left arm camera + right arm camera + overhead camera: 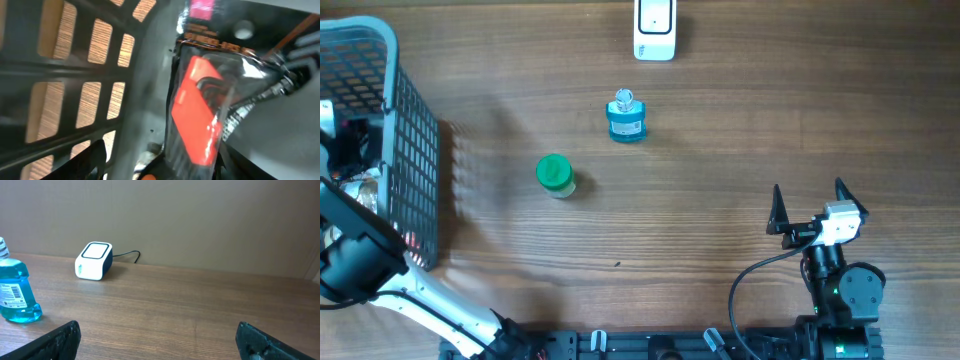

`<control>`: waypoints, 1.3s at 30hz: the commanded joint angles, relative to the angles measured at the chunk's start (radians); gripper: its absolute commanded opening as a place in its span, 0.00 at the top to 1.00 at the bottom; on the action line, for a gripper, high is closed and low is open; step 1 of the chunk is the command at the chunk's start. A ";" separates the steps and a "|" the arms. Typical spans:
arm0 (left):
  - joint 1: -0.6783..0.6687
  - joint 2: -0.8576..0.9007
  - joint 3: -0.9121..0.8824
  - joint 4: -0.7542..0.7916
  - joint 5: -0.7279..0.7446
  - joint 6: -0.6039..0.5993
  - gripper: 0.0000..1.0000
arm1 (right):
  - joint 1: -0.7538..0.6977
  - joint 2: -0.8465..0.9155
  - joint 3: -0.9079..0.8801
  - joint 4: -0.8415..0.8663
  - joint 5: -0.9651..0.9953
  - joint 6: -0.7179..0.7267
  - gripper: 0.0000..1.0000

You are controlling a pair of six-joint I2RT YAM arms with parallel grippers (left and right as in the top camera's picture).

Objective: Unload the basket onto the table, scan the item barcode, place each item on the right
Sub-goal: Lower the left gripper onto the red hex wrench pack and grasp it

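Left claw (165, 166) is down inside the basket (412, 150) at the table's left edge. The red pack (197, 112) is right in front of it, close up against the mesh wall, but the claw's still partly open and closing, not gripping it yet. Right claw (809, 194) is spread wide with nothing in it at front right, well apart from the scanner (654, 28) at the far edge.
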 commanded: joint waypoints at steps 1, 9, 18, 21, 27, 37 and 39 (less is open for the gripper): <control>0.014 0.053 -0.006 0.000 0.045 0.016 0.37 | 0.002 -0.006 -0.001 0.003 0.009 -0.008 0.00; 0.004 0.068 -0.006 0.058 0.049 0.016 0.44 | 0.002 -0.006 -0.001 0.003 0.009 -0.008 0.00; -0.010 0.068 -0.006 0.056 0.052 0.016 0.96 | 0.002 -0.006 -0.001 0.003 0.009 -0.008 0.00; -0.010 0.068 -0.006 0.055 0.052 0.013 0.96 | 0.002 -0.006 -0.001 0.003 0.009 -0.008 0.00; -0.010 0.067 -0.006 0.056 0.052 -0.016 0.96 | 0.001 -0.006 -0.001 0.003 0.009 -0.008 0.00; -0.012 -0.051 -0.003 -0.031 0.052 -0.153 0.96 | 0.002 -0.006 -0.001 0.003 0.009 -0.008 0.00; -0.018 -0.095 -0.003 -0.051 0.052 -0.157 0.96 | 0.002 -0.006 -0.001 0.003 0.009 -0.008 0.00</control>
